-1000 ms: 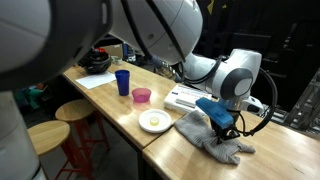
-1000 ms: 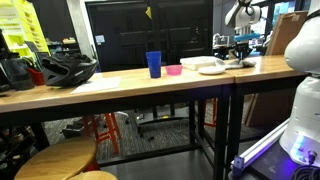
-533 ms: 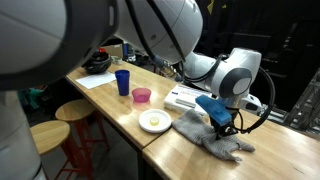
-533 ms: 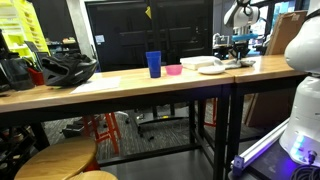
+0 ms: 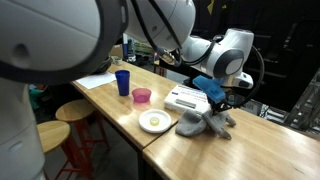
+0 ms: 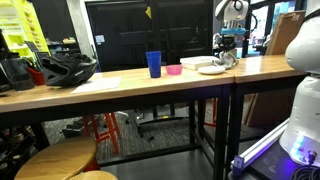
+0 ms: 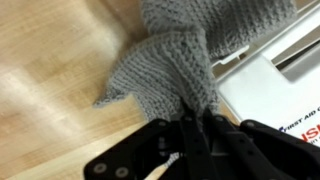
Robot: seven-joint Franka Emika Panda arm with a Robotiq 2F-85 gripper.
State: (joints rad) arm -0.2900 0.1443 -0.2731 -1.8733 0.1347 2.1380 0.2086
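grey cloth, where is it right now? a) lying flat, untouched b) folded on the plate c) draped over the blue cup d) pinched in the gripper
D: in the wrist view the gripper is closed on a fold of the cloth, and in an exterior view the cloth is bunched up right under the gripper, away from the cup and plate.

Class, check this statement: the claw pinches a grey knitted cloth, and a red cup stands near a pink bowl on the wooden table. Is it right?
One detail is wrong: the cup is blue, not red, as both exterior views show. The claw does pinch the grey knitted cloth, and the cup stands near the pink bowl on the wooden table.
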